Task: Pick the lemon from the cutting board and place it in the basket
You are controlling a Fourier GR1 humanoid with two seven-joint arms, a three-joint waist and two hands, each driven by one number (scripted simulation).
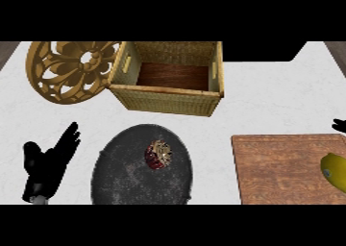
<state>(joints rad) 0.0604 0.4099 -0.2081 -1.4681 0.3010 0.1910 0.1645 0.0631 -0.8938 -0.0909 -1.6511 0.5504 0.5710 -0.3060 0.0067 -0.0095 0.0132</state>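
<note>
Lemon: the lemon (337, 172) lies at about 4 o'clock in the head view, on the right-hand part of the cutting board (282, 168), close to the board's right edge and partly cut off by the view's border. Nothing holds it.

Cutting board: a brown wooden slab at 4 to 5 o'clock, flat on the white counter (275, 96), with only the lemon on it.

Basket: the woven basket (168, 100) stands at 12 o'clock, well apart from the board. Its opening faces up and its dark wooden floor shows bare, so no lemon is in it.

Right hand: the right hand (343, 128) shows only as a dark sliver at 3 o'clock, at the view's right edge, just beyond the far right corner of the board. Whether it is released or clenched cannot be told. It does not touch the lemon.

Left hand: the left hand (48, 161) is at 8 o'clock, released, fingers straight and pointing up the view, resting and holding nothing.

Other things: a dark round plate (126, 178) at 6 o'clock bears a small reddish-brown item (159, 154). A gold carved disc (75, 72) leans against the basket's left side at 11 o'clock.

Done: by the look of it, nothing of the task yet; at most the right hand is near the board.

Left: the grasp on the lemon, the lift, the carry toward 12 o'clock, and the release inside the basket.
</note>
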